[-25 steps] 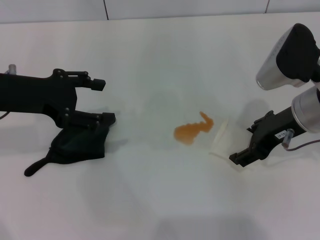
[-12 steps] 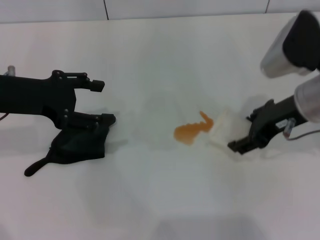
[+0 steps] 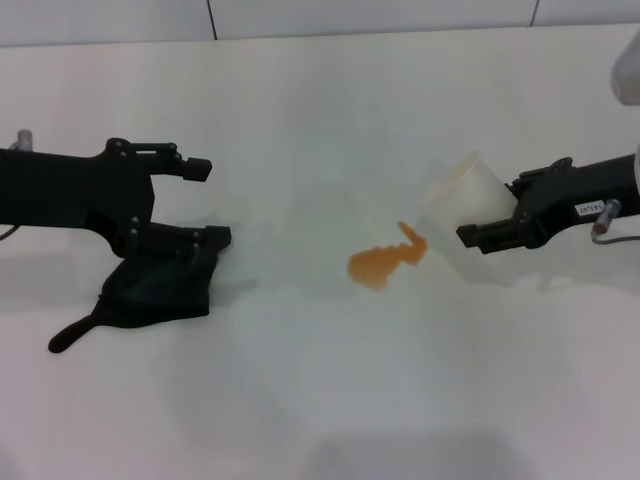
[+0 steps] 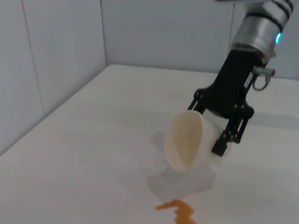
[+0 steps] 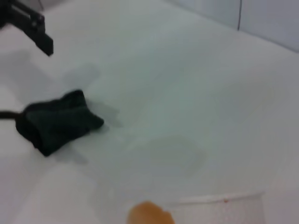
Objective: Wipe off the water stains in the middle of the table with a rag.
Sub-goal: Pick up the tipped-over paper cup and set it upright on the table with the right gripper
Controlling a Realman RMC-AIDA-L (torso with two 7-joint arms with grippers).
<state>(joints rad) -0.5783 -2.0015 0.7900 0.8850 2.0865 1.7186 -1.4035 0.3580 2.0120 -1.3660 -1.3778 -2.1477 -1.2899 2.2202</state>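
The water stains [image 3: 383, 263] form a small orange blotch mid-table, also seen in the left wrist view [image 4: 179, 211] and the right wrist view [image 5: 148, 214]. A black-teal rag [image 3: 152, 291] lies crumpled on the white table [image 3: 320, 400] at the left, its tail pointing to the front left. My left gripper [image 3: 206, 204] is open high above the table, clear of the rag. The right wrist view shows the rag [image 5: 56, 121] lying crumpled. My right gripper [image 3: 492, 216] is shut on a white paper cup [image 3: 462, 192], held tilted above the table right of the stain.
A grey tiled wall strip [image 3: 320, 15] runs along the table's far edge. From the left wrist view, the paper cup [image 4: 186, 142] has its mouth turned sideways in the right gripper [image 4: 223, 128], and it casts a shadow just behind the stain.
My right gripper has lifted the paper cup off the table, from lying beside the stain, and carried it up and back. The left arm and the rag have not moved.
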